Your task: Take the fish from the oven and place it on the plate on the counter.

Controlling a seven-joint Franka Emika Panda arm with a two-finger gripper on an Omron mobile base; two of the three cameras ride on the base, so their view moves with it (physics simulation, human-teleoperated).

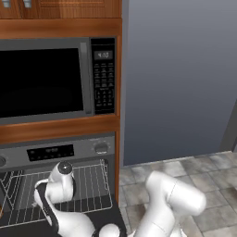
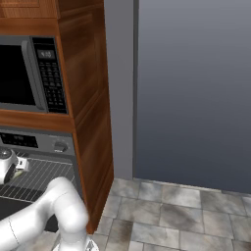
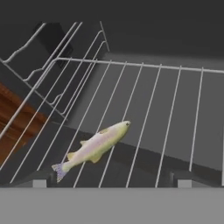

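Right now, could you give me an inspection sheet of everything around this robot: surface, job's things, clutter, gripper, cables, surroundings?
Surface: wire rack pulled out of the open oven; no counter seen.
Job's things: fish lies on the rack, head toward the oven's back; plate not seen.
Clutter: nothing seen.
Gripper: gripper open, hovering over the rack, fingertips on either side of the whole fish, not touching it.
Cables: nothing seen.
Surroundings: microwave above the oven in wooden cabinetry; grey wall to the right; tiled floor.
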